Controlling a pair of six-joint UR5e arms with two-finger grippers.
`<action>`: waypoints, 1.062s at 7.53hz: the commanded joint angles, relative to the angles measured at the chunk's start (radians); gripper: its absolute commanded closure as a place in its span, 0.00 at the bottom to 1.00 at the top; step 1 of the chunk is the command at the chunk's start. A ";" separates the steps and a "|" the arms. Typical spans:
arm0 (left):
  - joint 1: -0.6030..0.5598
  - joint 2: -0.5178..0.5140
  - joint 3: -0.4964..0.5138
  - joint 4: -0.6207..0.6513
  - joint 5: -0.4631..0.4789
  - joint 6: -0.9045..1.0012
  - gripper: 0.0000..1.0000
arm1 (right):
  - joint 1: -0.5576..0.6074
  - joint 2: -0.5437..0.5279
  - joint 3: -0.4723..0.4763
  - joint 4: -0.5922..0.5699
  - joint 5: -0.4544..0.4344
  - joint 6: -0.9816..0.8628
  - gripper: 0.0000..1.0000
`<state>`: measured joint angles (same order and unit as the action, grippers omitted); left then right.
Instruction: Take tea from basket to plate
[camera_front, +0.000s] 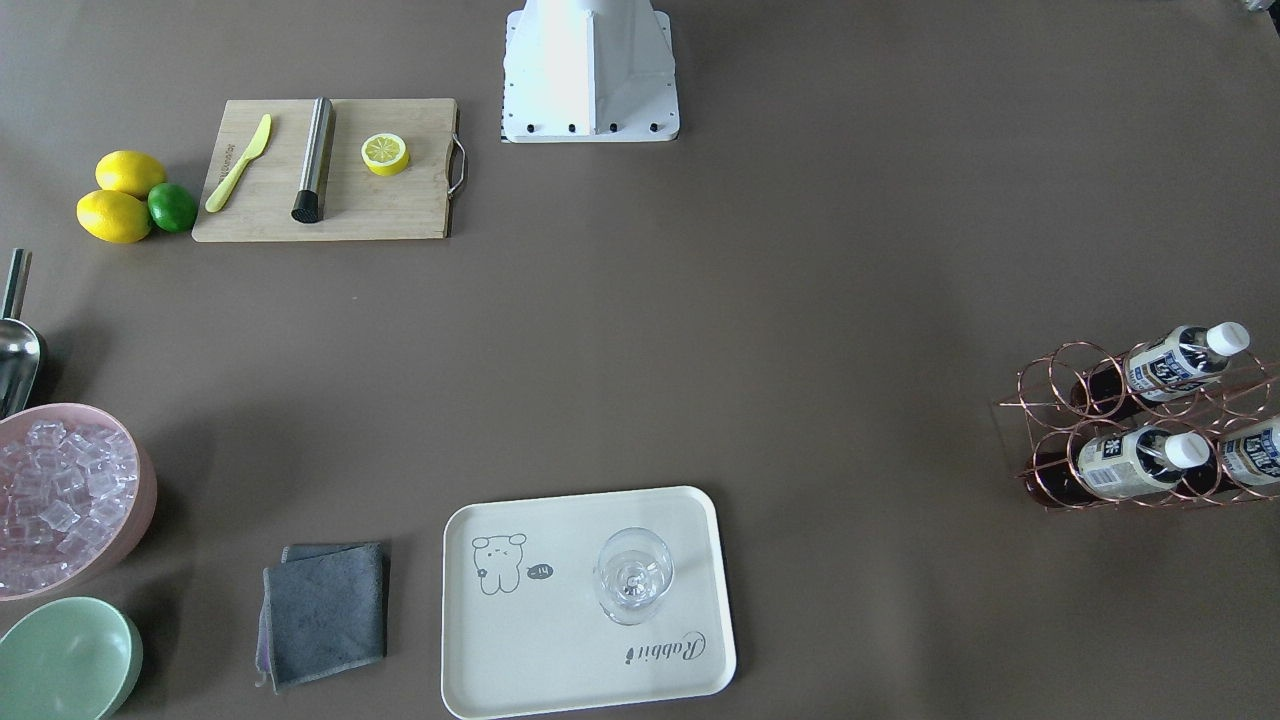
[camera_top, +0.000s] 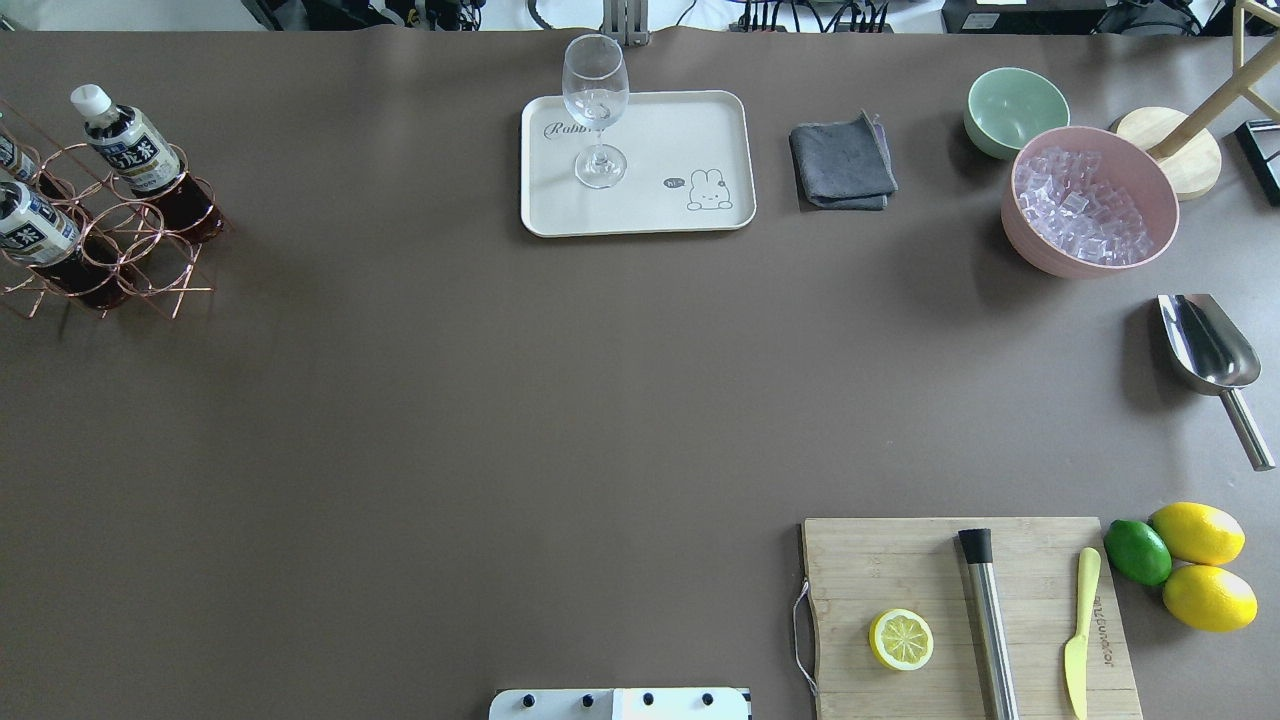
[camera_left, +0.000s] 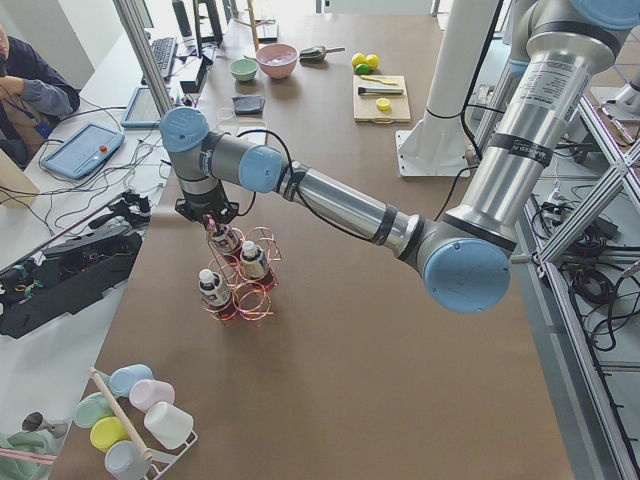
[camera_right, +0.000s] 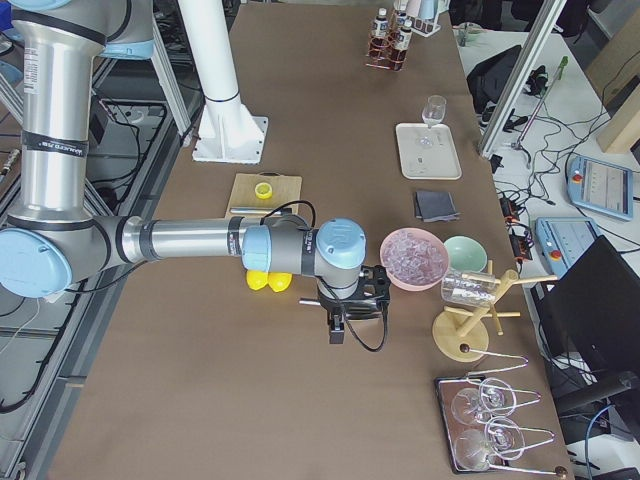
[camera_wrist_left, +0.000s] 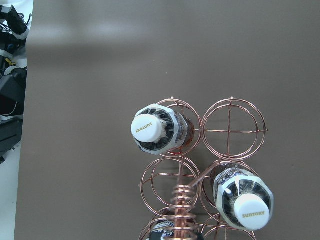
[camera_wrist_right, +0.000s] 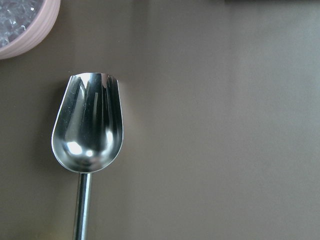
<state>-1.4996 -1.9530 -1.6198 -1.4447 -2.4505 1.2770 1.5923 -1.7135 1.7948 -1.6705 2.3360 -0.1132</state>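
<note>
Three tea bottles stand in the copper wire basket (camera_front: 1058, 398) at the table's end on my left side; one tea bottle (camera_front: 1185, 360) shows its white cap and cream label. The left wrist view looks straight down on the basket (camera_wrist_left: 232, 131) and the tea caps (camera_wrist_left: 148, 127). My left gripper (camera_left: 212, 222) hangs just above the basket (camera_left: 250, 295); it is nearly shut. The cream plate (camera_front: 560, 650) holds a clear glass (camera_front: 633, 575). My right gripper (camera_right: 338, 325) hovers over the steel scoop (camera_wrist_right: 87, 125); its state I cannot tell.
A wooden cutting board (camera_top: 900, 560) with a lemon half, a steel rod and a yellow knife lies near the right of my base. Two lemons and a lime (camera_top: 1138, 551) sit beside it. A pink bowl of ice (camera_top: 1090, 210), a green bowl (camera_top: 1015, 105) and a grey cloth (camera_top: 842, 165) stand beyond.
</note>
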 joint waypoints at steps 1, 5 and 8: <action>0.008 -0.011 -0.089 0.049 0.001 -0.066 1.00 | 0.003 0.000 0.000 0.000 0.000 0.000 0.00; 0.113 -0.055 -0.192 0.049 0.007 -0.261 1.00 | 0.003 0.000 0.000 0.000 0.000 0.000 0.00; 0.278 -0.119 -0.281 0.049 0.073 -0.486 1.00 | 0.003 0.000 0.000 0.000 0.000 0.000 0.00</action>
<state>-1.3206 -2.0287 -1.8562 -1.3964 -2.4208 0.9206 1.5953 -1.7135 1.7959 -1.6705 2.3363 -0.1135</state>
